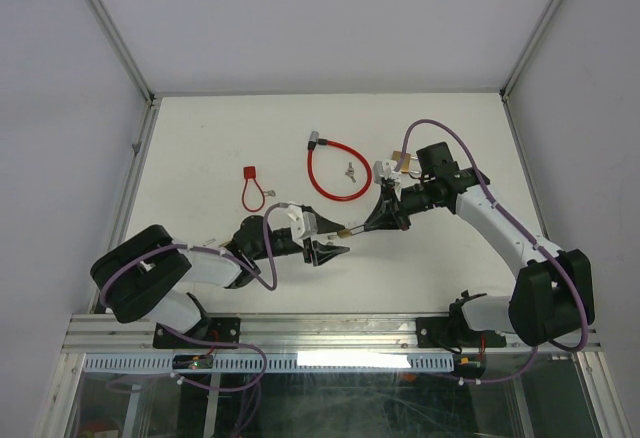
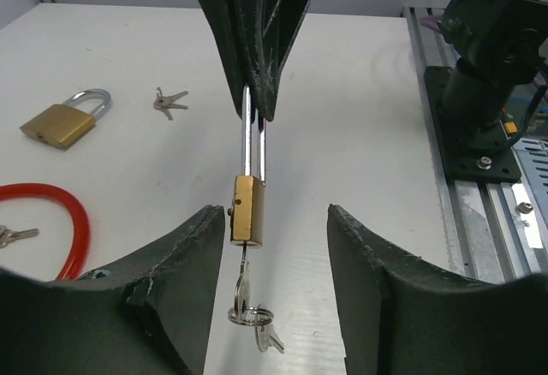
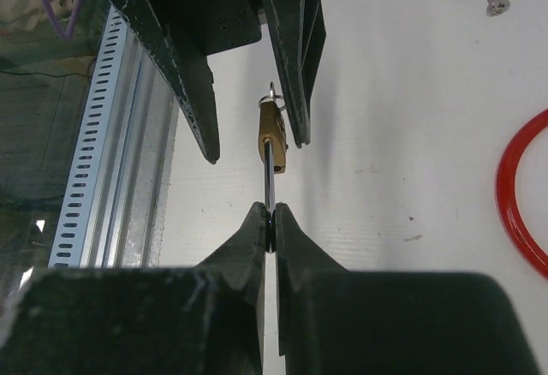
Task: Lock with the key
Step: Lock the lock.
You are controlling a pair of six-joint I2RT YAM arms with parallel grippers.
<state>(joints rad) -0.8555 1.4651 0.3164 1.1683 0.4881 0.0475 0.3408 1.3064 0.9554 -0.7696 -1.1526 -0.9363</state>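
Straddling the lock's key end: left claw (image 2: 276, 214) released, fingers either side of the padlock (image 2: 247, 211), gripping nothing. Key (image 2: 242, 276) sits in the keyway, pointing at the left claw, which is nearer. Long axis runs claw to claw, apparently above the desk (image 2: 360, 135). Small brass body, long steel shackle (image 2: 253, 148). Right claw (image 3: 271, 221) clenched on the shackle.

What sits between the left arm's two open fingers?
A brass padlock, keys hanging below it, held by its shackle in the right gripper; the left wrist view shows it.
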